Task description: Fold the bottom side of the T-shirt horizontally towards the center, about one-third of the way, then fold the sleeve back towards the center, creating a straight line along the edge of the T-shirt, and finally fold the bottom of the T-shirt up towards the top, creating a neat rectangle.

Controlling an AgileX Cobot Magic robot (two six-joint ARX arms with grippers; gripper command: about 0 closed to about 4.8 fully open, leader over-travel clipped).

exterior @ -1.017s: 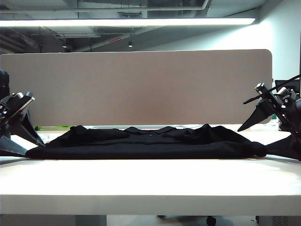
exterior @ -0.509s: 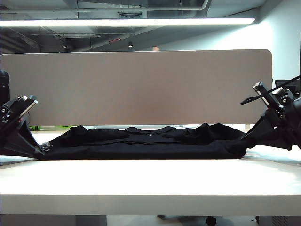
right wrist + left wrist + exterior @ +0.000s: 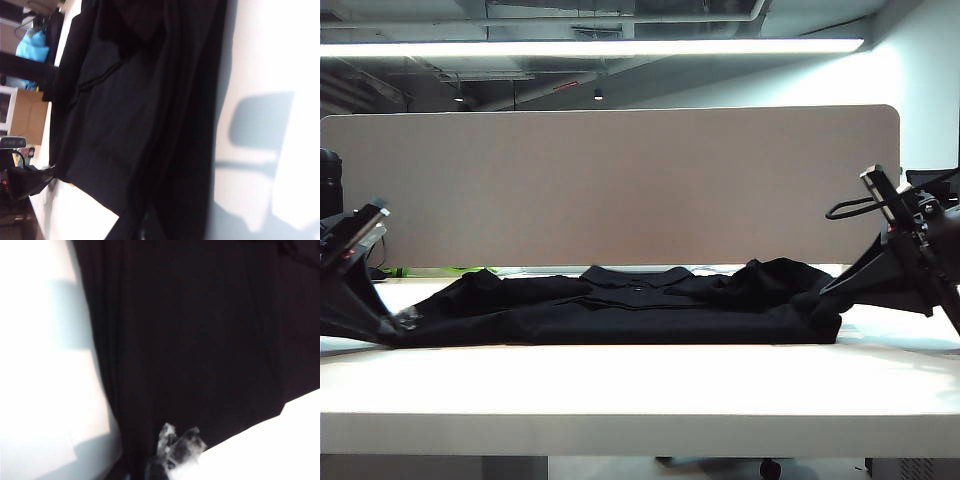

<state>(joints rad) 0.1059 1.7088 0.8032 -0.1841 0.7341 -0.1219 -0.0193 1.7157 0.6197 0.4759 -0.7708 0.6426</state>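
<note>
No readable txt, labels or nos. anywhere in view.

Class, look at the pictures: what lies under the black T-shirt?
The T-shirt lies on the white table. Both claws, left and right, grip its ends. Anything beneath it is hidden.

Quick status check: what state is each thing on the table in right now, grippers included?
T-shirt: lying flat across the table, rumpled, near edge folded over.
Left gripper: shut on the T-shirt's left end, down at the table.
Right gripper: shut on the T-shirt's right end, just above the table.
Table: white, bare in front of the T-shirt.
</note>
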